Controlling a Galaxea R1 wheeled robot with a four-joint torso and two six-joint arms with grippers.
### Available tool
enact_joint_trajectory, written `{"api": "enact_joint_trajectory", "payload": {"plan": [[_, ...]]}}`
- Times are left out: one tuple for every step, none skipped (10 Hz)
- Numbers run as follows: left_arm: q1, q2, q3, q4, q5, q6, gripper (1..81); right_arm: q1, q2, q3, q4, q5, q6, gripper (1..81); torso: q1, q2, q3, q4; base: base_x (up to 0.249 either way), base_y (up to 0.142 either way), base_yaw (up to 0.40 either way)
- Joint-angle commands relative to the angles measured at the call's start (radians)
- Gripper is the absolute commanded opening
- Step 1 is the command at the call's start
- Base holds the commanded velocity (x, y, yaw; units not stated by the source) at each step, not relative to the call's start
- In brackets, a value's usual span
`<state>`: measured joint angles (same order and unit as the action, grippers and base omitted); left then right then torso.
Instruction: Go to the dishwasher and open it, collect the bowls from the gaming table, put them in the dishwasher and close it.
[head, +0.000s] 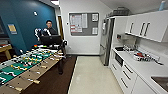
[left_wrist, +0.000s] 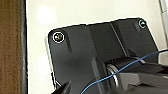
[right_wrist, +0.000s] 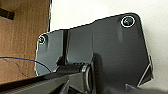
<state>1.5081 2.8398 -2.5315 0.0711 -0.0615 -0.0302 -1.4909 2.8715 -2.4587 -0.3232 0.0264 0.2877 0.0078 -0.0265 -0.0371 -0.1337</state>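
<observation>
From your head view you see the football table (head: 27, 66) at left, white cabinets (head: 126, 75) and a counter (head: 147, 66) at right, a person (head: 49, 30) beyond, while both wrist views add pale floor (left_wrist: 82, 12) beside brown flooring (right_wrist: 22, 37); either claw's state can't be told.

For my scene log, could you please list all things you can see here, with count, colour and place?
football table: one, green field, wooden rim, left foreground
person: one, dark top, behind the football table
notice board: one, grey, back wall
refrigerator: one, steel grey, right of the light floor strip
lower cabinets: white, dark bar handles, right
upper cabinets: white, upper right
counter: white, right
sink: one, grey, far right in the counter
robot's wrist plates: dark, wrist views
</observation>
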Motion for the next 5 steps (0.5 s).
{"api": "enact_joint_trajectory", "payload": {"plan": [[-0.047, -0.011, -0.001, 0.010, 0.052, 0.001, 81.1, 0.053, -0.007, 0.014, -0.017, -0.040, -0.004, 81.1, 0.000, 0.000, 0.000, 0.000, 0.000, 0.000, 0.346], [-0.047, -0.011, -0.001, 0.010, 0.052, 0.001, 81.1, 0.053, -0.004, 0.012, -0.017, -0.040, -0.004, 81.1, 0.000, 0.000, 0.000, 0.000, 0.000, 0.000, 0.345], [-0.047, -0.012, -0.003, 0.007, 0.052, 0.000, 81.1, 0.053, -0.004, 0.014, -0.017, -0.040, -0.004, 81.1, 0.000, 0.000, 0.000, 0.000, 0.000, 0.000, 0.345], [-0.047, -0.012, -0.003, 0.006, 0.052, 0.001, 81.1, 0.053, -0.005, 0.014, -0.017, -0.040, -0.004, 81.1, 0.000, 0.000, 0.000, 0.000, 0.000, 0.000, 0.345], [-0.047, -0.011, -0.003, 0.006, 0.052, 0.001, 81.1, 0.053, -0.005, 0.012, -0.017, -0.040, -0.004, 81.1, 0.000, 0.000, 0.000, 0.000, 0.000, 0.000, 0.345]]}}
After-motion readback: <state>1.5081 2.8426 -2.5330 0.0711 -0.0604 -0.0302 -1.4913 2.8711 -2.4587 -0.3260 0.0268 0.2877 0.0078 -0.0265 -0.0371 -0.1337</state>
